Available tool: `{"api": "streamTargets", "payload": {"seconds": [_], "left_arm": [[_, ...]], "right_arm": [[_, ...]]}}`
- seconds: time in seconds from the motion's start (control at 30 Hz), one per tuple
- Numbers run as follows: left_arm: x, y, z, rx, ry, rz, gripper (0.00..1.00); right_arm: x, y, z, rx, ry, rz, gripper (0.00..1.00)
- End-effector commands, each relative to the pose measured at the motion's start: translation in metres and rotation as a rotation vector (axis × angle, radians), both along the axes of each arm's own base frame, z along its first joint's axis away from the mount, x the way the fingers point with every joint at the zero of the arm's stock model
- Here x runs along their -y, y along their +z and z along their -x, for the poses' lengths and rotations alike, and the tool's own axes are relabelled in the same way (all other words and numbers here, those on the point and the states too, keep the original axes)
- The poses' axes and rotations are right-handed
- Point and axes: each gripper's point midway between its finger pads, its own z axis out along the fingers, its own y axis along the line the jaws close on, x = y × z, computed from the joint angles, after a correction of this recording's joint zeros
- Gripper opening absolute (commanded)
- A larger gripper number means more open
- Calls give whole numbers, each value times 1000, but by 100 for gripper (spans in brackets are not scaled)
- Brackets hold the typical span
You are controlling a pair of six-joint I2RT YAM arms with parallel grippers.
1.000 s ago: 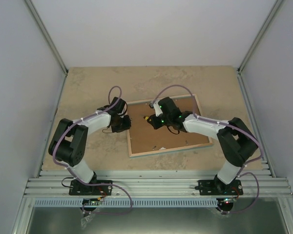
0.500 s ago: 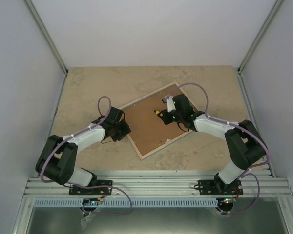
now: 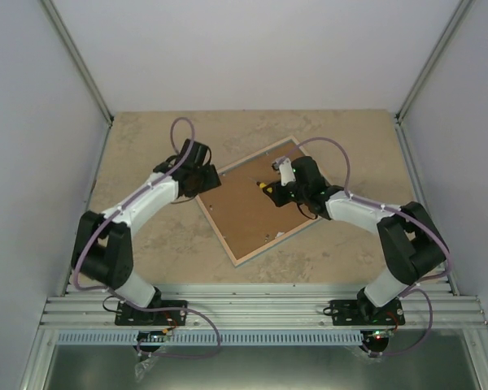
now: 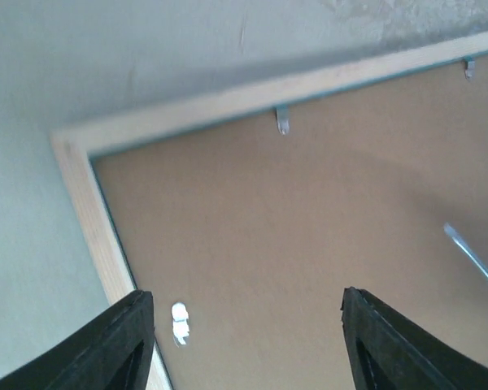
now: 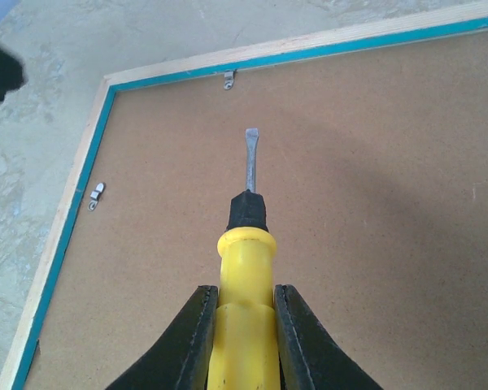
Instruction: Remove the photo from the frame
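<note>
The frame (image 3: 253,253) lies face down on the table, turned at an angle, its light wood back (image 4: 228,99) and turquoise inner edge (image 5: 187,75) showing. The brown backing board (image 3: 248,219) fills it and hides the photo. My left gripper (image 3: 204,180) hovers open over the frame's left corner (image 4: 244,325), with nothing between its fingers. Over the board's middle, my right gripper (image 3: 273,186) is shut on a yellow-handled screwdriver (image 5: 244,276), whose flat blade (image 5: 250,158) points toward a metal tab (image 5: 228,79) on the frame's edge.
Small metal tabs (image 4: 283,120) (image 5: 97,195) sit along the frame's inner edge over the board. The screwdriver tip (image 4: 472,256) shows at the right of the left wrist view. Beige table (image 3: 146,146) surrounds the frame; grey walls close in on both sides.
The frame has turned on the table to sit at an angle. My left gripper has let go, opened and moved up to the frame's left corner. The right gripper shifted slightly right with the screwdriver.
</note>
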Motion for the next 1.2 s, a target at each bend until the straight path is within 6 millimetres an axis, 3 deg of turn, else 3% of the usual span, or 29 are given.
{"api": "streamTargets", "payload": {"seconds": [0.0,0.23,0.37,0.43,0.6,0.77,0.93,1.17], "left_arm": [[-15,-3,-28,6,-169,-251,67],[-26,-17,-83,34,-265,-300,73],[-30,-32,-101,12,-297,-286,76],[-22,-39,-106,-11,-325,-240,76],[-5,-57,-108,-32,-389,-164,77],[-2,-73,-107,-76,-408,-153,77],[3,-84,-95,-123,-427,-114,76],[1,-84,-71,-172,-424,-90,73]], "right_arm": [[1,15,1,55,13,-22,0],[6,18,7,69,9,-23,0],[10,17,11,69,4,-18,0],[12,17,13,67,2,-15,0],[14,18,15,67,-2,-12,0],[16,19,16,67,-11,-14,0],[16,18,16,65,-15,-12,0],[16,19,14,68,-25,-21,1]]}}
